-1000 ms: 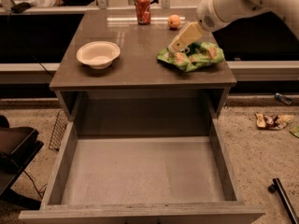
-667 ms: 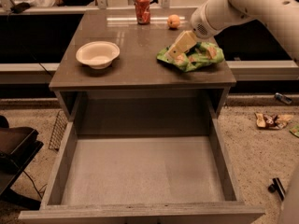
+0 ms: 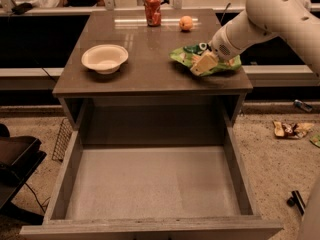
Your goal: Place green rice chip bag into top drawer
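Note:
The green rice chip bag [image 3: 181, 55] lies crumpled on the cabinet top [image 3: 150, 49] near its right front corner. My gripper [image 3: 202, 63] comes in from the upper right on the white arm [image 3: 250, 24] and is pressed down onto the middle of the bag, hiding part of it. The top drawer [image 3: 150, 184] is pulled fully open below the cabinet top, and its pale grey bottom is bare.
A white bowl [image 3: 104, 58] sits on the left of the cabinet top. A red soda can [image 3: 153, 9] and an orange fruit [image 3: 186, 22] stand at the back. A snack wrapper [image 3: 290, 129] and a dark object [image 3: 297, 200] lie on the floor at right. A black object [image 3: 15, 156] stands at left.
My gripper has moved almost straight down, from above the bag onto the bag's middle. The bag stays on the cabinet top.

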